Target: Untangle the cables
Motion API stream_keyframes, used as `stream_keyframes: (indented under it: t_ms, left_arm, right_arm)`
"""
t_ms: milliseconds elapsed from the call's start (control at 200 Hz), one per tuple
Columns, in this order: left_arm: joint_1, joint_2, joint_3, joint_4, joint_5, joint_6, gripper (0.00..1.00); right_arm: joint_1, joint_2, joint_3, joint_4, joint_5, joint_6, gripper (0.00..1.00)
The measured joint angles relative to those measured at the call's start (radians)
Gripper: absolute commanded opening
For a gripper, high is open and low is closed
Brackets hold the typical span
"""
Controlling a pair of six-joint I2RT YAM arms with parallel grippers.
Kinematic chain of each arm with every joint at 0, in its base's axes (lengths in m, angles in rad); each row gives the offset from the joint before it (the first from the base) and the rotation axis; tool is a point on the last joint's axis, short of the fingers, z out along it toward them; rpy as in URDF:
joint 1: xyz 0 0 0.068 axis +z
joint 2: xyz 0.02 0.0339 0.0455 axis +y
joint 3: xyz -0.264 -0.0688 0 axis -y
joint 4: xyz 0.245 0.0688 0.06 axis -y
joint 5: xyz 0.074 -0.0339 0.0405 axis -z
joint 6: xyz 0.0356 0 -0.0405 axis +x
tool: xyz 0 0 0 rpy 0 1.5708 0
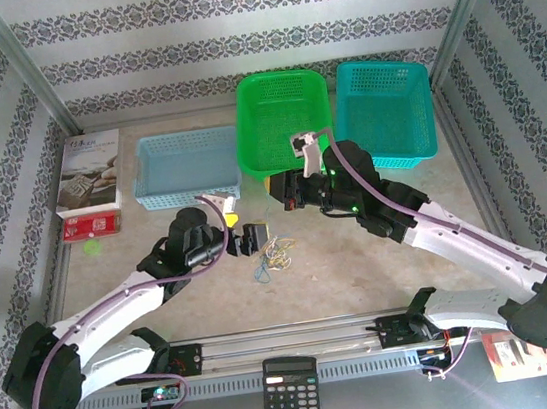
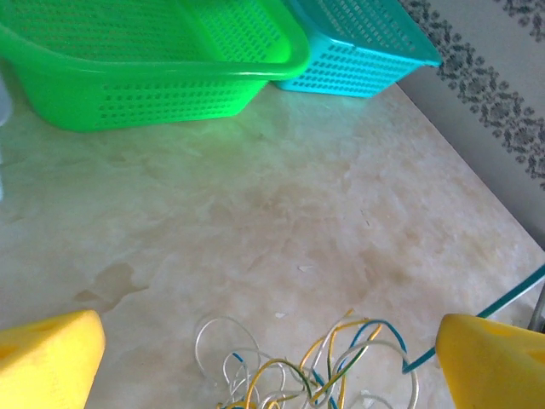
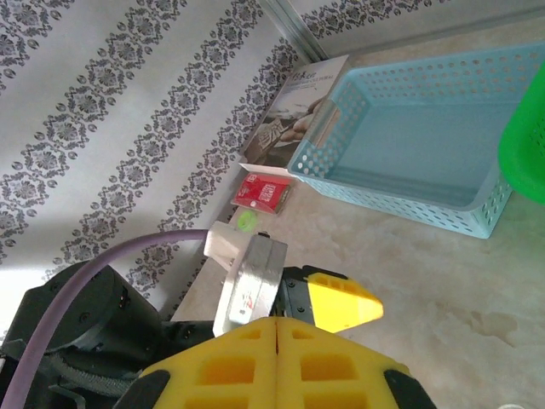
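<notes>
Mid-worktop (image 1: 364,278), just ahead of left end effector (image 1: 255,239): small tangle of thin white, yellow-tan and blue cables (image 1: 275,257). Loose loops, no clear long axis. Left end effector wide open, cables (image 2: 315,375) low between its yellow fingers (image 2: 51,362); clearly the nearer arm. Right end effector (image 1: 287,191) closed on a blue cable, up by green plastic mesh basket (image 1: 282,113), well apart from the tangle. Likely next: descend, pinch one strand. Nothing blocking the approach.

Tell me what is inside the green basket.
The green basket shows a bare perforated floor. The right arm covers its near edge, so anything there is hidden.
</notes>
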State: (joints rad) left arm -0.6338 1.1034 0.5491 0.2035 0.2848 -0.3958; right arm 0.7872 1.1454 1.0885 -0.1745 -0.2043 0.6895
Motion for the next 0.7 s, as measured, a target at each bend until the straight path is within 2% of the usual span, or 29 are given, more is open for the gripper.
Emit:
stream_keyframes:
  t_ms: [170, 450, 535, 704]
  left_arm:
    - [-0.046, 0.061, 0.011, 0.052, -0.005, 0.037, 1.0]
    - [-0.074, 0.169, 0.019, 0.141, -0.061, 0.053, 1.0]
    - [-0.075, 0.205, 0.033, 0.163, -0.082, 0.055, 0.94]
    - [-0.08, 0.291, 0.049, 0.219, -0.107, 0.059, 0.73]
  right_arm:
    - [0.0, 0.016, 0.0, 0.0, 0.0, 0.0, 0.0]
    - [-0.007, 0.021, 0.0, 0.0, 0.001, 0.0, 0.0]
    - [-0.013, 0.021, 0.001, 0.0, 0.001, 0.0, 0.0]
    - [-0.021, 0.027, 0.024, -0.001, 0.0, 0.001, 0.0]
